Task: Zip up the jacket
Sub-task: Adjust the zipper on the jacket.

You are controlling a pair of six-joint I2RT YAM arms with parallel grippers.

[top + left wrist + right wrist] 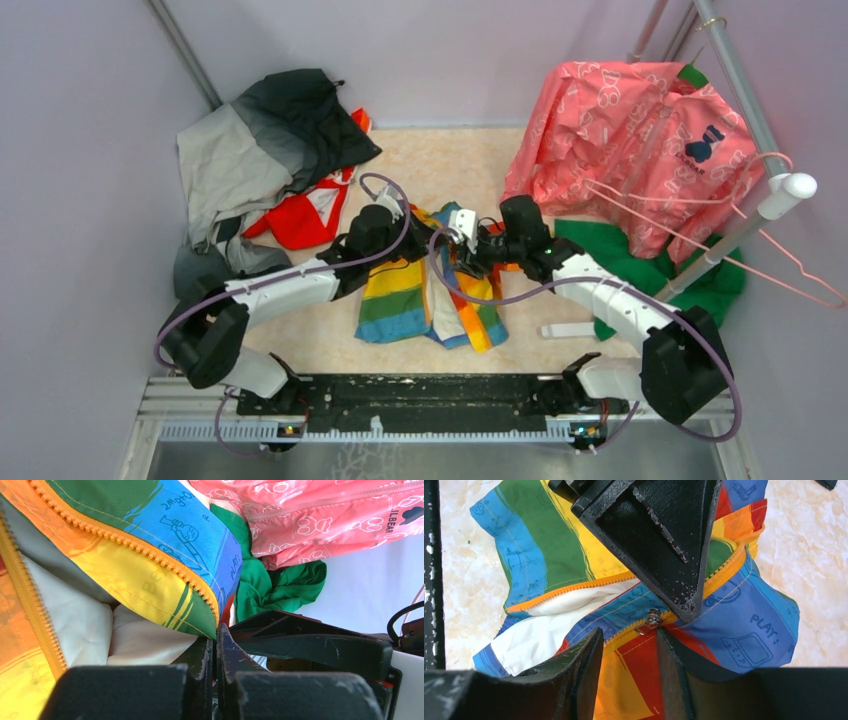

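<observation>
From above, we are reaching in from both sides over the jacket [400, 295], which is lying rumpled and open mid-tabletop [325, 350]. Through the left wrist, our left claw [216, 647] is pressing together on the jacket's thin green hem corner [202, 620] beside the chunky orange zipper teeth [125, 542], probably anchoring the bottom taut. Through the right wrist, our right claw [629, 660] is hovering spread just short of the small metal slider [651, 619], seemingly lining up to grip it. Slick printed cloth is puckering over pale lining [549, 630].
</observation>
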